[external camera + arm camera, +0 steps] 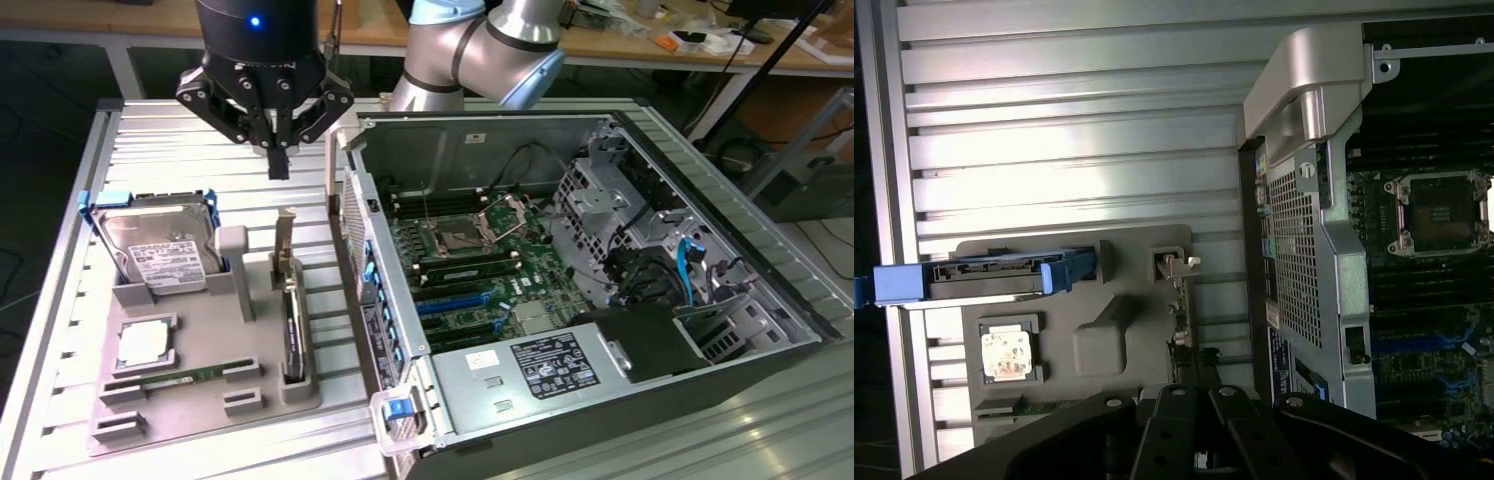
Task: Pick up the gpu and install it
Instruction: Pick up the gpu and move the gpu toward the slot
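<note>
The gpu (292, 330) stands on its long edge in a slot of the grey tray (254, 335). It is a thin dark card, and its silver bracket (286, 238) rises at the far end. The tray lies on the ribbed table just beside the open computer case (534, 370), on the exterior view's left of it. The card's long axis runs from far to near in the exterior view, roughly parallel to the case's side wall.

The gripper (278, 168) hangs above the table with its fingers pressed together and nothing between them. It sits higher than the card and beyond the bracket end, roughly in line with the long axis. The bracket is the part of the card nearest the fingertips, yet clearly apart from them.
</note>
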Robot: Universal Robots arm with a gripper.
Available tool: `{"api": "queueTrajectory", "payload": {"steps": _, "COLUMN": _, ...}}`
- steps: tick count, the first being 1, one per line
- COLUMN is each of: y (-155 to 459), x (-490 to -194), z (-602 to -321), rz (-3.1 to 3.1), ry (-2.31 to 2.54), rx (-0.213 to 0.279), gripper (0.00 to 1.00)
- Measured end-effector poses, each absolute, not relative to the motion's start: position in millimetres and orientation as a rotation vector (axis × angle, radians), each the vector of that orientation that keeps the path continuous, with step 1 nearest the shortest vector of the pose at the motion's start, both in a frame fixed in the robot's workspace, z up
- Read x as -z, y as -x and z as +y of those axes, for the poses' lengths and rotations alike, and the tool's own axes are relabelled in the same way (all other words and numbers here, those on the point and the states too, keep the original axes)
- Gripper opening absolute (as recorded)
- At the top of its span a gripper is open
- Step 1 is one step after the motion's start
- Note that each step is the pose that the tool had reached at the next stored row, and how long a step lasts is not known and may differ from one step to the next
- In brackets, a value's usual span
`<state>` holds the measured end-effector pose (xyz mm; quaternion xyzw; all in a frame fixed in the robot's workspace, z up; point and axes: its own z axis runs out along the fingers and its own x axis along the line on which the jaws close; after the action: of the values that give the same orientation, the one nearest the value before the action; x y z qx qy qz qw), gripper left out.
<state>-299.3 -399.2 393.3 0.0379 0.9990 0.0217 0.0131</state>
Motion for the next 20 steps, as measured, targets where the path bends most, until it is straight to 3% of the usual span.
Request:
{"api": "queueTrajectory", "payload": {"steps": 7, "y": 299.3, "x": -393.2, "z": -399.2, "rz": 3.112, "ry": -0.118, "rx": -0.068, "gripper": 0.11}}
{"api": "queueTrajectory", "payload": {"steps": 14, "y": 299.3, "x": -393.2, "z": -399.2, "rz": 3.112, "ry": -0.118, "rx": -0.068, "gripper": 0.54}}
{"api": "queueTrajectory", "payload": {"steps": 20, "y": 299.3, "x": -393.3, "z": -399.2, "rz": 3.112, "ry": -0.118, "rx": -0.068, "gripper": 0.54}}
